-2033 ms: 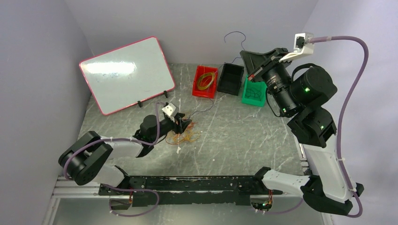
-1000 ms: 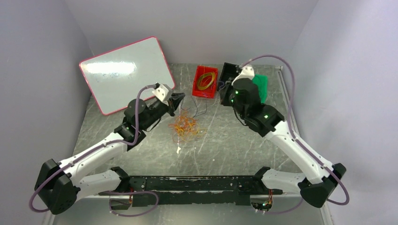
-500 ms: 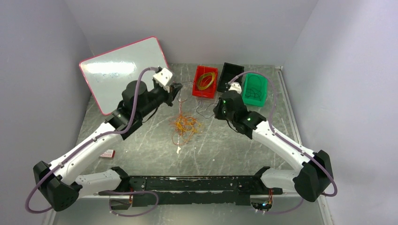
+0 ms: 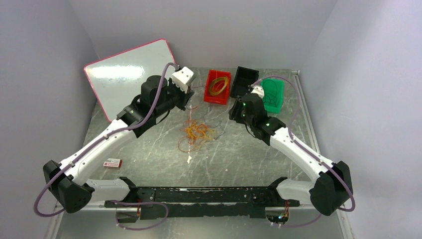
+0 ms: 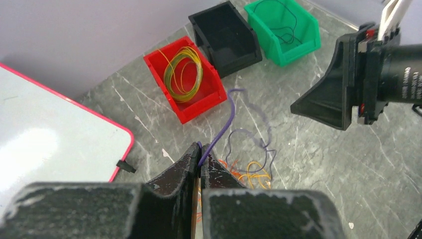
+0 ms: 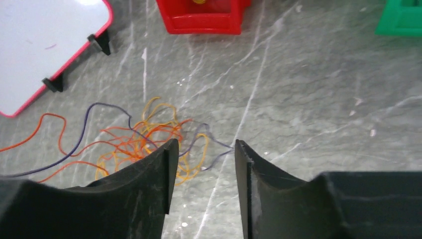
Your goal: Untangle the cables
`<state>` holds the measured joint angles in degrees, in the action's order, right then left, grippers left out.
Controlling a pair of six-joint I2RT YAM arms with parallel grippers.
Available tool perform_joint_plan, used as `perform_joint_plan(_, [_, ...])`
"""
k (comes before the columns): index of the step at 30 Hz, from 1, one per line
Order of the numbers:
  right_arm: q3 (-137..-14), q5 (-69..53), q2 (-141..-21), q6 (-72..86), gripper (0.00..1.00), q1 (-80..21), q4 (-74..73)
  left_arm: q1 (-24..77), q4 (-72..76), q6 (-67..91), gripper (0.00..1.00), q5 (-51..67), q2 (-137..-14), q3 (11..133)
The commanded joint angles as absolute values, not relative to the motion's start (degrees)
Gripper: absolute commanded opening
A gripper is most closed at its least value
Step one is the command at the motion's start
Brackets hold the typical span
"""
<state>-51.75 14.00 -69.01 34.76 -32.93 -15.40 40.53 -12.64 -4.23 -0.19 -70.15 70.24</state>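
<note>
The cables lie as a loose orange, yellow and dark tangle mid-table, also in the right wrist view. My left gripper hangs above the tangle's far side, near the red bin. Its jaws are shut on a thin purple cable that curves down into the tangle. My right gripper hovers just right of the tangle. Its jaws stand open with nothing between them, and the purple cable's loop lies on the table below the gap.
At the back stand a red bin holding yellow coils, a black bin and a green bin holding a dark cable. A whiteboard leans at the back left. A small red-and-white item lies front left.
The left arm rose and drew back toward the red bin, pulling the purple cable up. The right arm swung from the green bin toward the tangle, and its jaws opened.
</note>
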Motion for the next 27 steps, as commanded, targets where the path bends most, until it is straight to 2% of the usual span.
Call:
perform_joint_plan(1, [-52.91,15.94,-65.06,33.33,0.56,-32.17,-15.34,40.37,-14.39,-3.04,0.07,0.13,-71.64,72.07])
perform_joint_plan(3, [-52.43,15.38,-61.42,33.07,0.64,-32.17,-15.16,40.34,-14.88,-2.78,0.07,-0.28,-72.48,72.85])
perform_joint_plan(5, [-51.8,13.73,-57.91,32.29,0.66,-32.19,-14.62,40.42,-14.89,-2.44,0.07,-1.03,-73.12,73.15])
perform_joint_plan(12, [-45.05,-8.73,-48.45,31.84,0.64,-35.12,-1.21,40.34,-14.49,-1.31,0.07,-2.12,-75.06,74.36])
perform_joint_plan(20, [-42.67,-1.26,-57.6,34.67,0.62,-50.66,9.45,40.39,-14.4,-0.45,0.07,-1.42,-76.28,75.53])
perform_joint_plan(27, [-43.11,6.48,-69.37,37.19,0.64,-53.48,22.04,40.38,-14.39,0.02,0.07,-1.16,-76.05,75.37])
